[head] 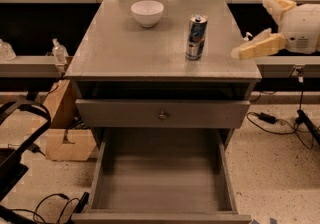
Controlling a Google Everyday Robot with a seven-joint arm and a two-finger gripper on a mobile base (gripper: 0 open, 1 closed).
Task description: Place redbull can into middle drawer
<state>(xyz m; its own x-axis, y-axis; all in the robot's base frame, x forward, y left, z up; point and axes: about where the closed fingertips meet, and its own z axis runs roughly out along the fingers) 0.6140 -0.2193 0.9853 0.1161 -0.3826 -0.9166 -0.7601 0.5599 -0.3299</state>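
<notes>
1. Looking down at the grey cabinet (pixel 120 55) from its front, I count two things on its top: one redbull can (pixel 196 37) and one white bowl (pixel 147 13).
2. The redbull can stands upright on the right half of the cabinet top, a little back from the front edge, with its silver top and pull tab facing up.
3. The white bowl sits upright toward the back of the cabinet top, left of centre and well apart from the can.
4. I see one gripper (pixel 250 26), which hangs in the air just off the cabinet's right edge, at about the height of the can.
5. Its two pale fingers (pixel 260 47) are spread apart with nothing between them. The lower one points left toward the cabinet and the upper one angles up and back. Neither touches the can or the cabinet.
6. Two drawers show on the cabinet's front.
7. The upper drawer front (pixel 120 114) is pushed in and carries one small round knob (pixel 162 115) at its middle.
8. The middle drawer (pixel 160 185) is below that, pulled far out toward me, and its plank floor and both side walls are in full view.
9. One cardboard box (pixel 67 144) rests on the floor to the cabinet's left, and two clear bottles stand on the shelf beyond that side.
</notes>
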